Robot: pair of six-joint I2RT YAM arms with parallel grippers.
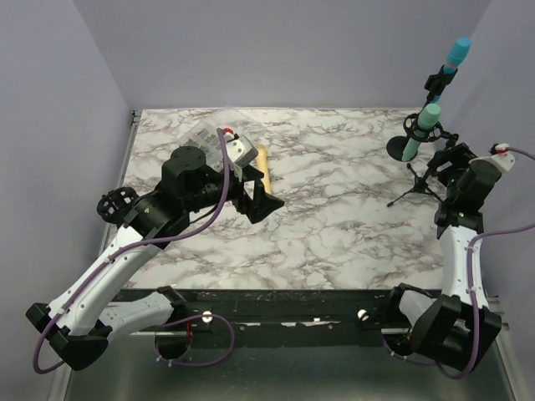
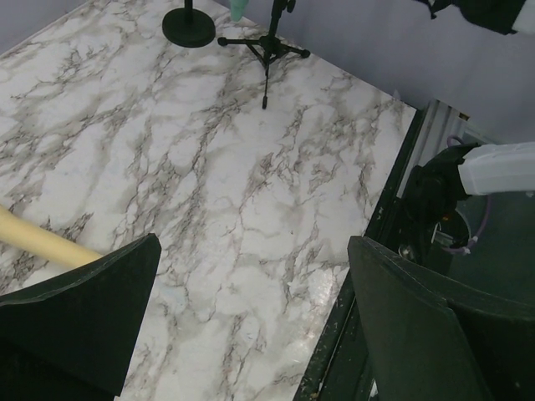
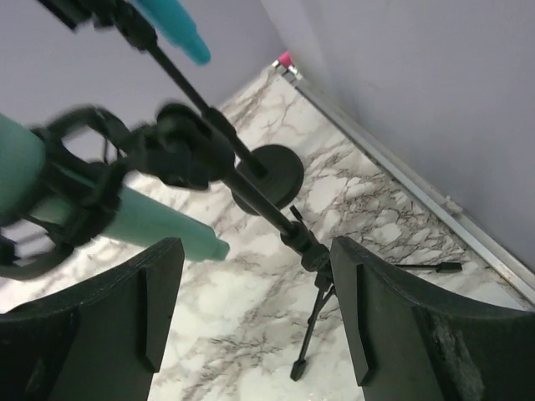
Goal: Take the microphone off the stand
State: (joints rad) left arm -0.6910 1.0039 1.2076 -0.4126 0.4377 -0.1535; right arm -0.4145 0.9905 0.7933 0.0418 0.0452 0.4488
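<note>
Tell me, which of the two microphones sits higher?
The bright blue microphone, atop the round-based stand; the pale green microphone hangs lower.

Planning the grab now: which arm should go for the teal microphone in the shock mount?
Right. The right pincer, open, faces the teal microphone at the far right of the table, close by. The left pincer, also open, hangs over mid-table, well away from the stands.

Marble tbl (image 1: 334,225), lilac walls (image 1: 276,58)
</note>
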